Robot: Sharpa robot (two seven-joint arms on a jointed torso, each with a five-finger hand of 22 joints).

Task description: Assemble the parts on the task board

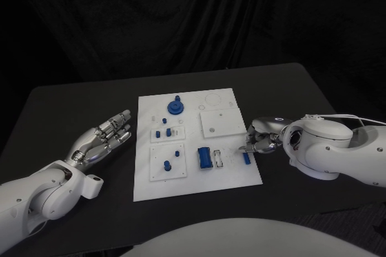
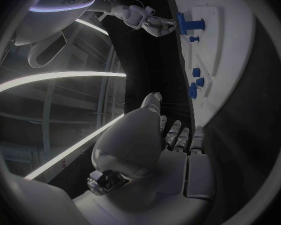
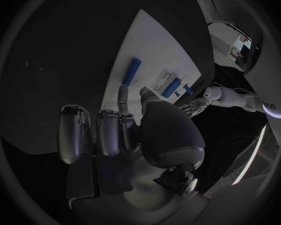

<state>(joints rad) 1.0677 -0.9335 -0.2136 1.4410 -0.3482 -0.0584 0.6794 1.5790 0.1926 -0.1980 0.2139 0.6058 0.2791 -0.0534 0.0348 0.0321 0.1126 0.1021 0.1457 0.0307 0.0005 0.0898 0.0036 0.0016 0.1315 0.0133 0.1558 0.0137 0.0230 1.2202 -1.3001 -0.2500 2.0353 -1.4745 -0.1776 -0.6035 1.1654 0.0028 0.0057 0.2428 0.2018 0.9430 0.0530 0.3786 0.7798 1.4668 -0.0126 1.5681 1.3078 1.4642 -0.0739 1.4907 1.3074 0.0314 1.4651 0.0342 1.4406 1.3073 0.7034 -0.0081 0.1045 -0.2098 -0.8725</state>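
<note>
The white task board (image 1: 197, 182) lies mid-table. On it are a blue gear-like part (image 1: 174, 107), several small blue pegs (image 1: 167, 133) in its left plates, a blue block (image 1: 204, 157) and a thin blue pin (image 1: 245, 156) near its right edge. My right hand (image 1: 261, 137) hovers over that edge with its fingertips just short of the pin. In the right wrist view the thin blue pin (image 3: 132, 71) lies flat beyond a finger (image 3: 123, 92), and nothing sits between thumb and finger. My left hand (image 1: 105, 137) hovers left of the board, fingers spread, holding nothing.
A white square plate (image 1: 220, 123) sits on the board's upper right part. Bare black table (image 1: 72, 106) surrounds the board, with its edges near the top and sides. In the left wrist view the task board (image 2: 231, 60) runs beside my left hand (image 2: 178, 140).
</note>
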